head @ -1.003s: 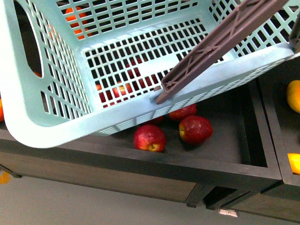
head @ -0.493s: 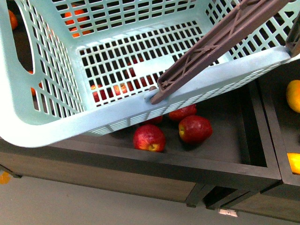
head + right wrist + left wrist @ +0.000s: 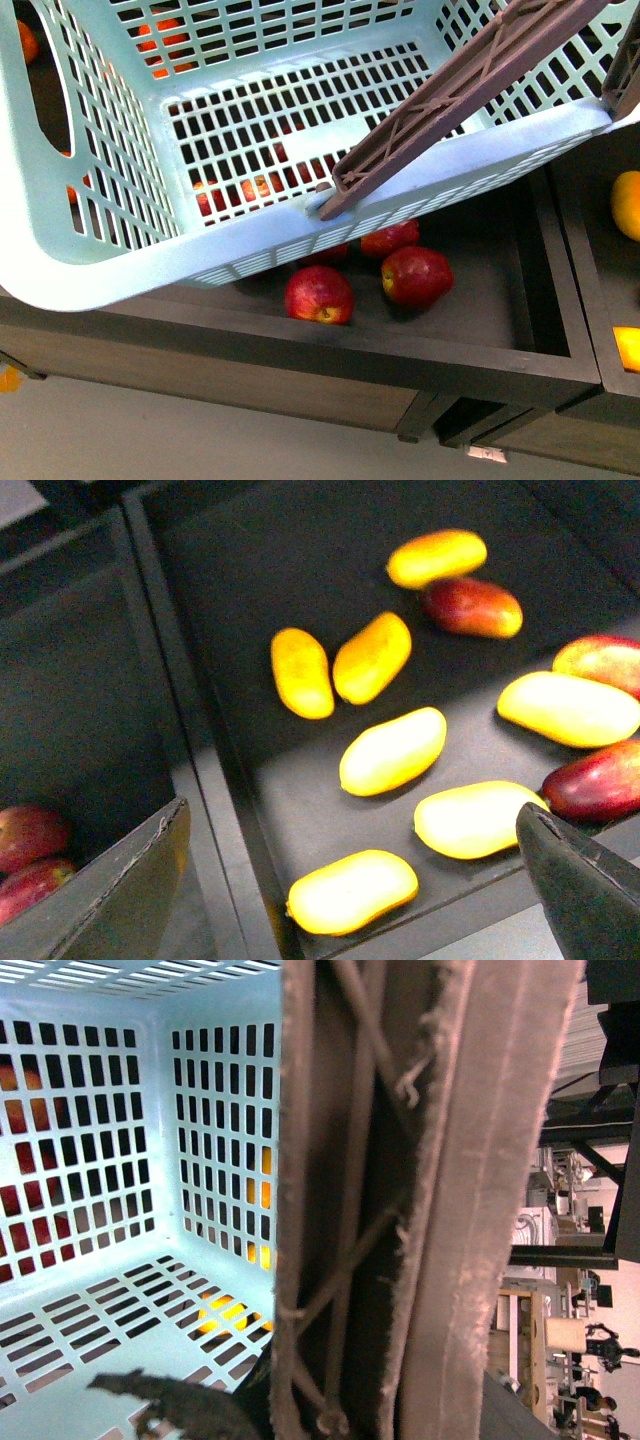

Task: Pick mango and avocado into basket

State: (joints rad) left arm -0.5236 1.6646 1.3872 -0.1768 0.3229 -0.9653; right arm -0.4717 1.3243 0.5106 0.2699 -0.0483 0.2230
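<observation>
Front: the basket (image 3: 120, 272), empty, has drifted left and steadied above the apples (image 3: 318, 294).
Left wrist: its handle (image 3: 350, 1190) fills the view. The left claw is closed on it.
Right wrist: the right claw (image 3: 352, 820) is wide and empty over a mango (image 3: 392, 751) on the counter (image 3: 240, 570). No avocado is visible.

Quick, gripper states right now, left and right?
Left gripper: closed on the basket, gripping its brown handles.
Right gripper: open, holding nothing.
</observation>
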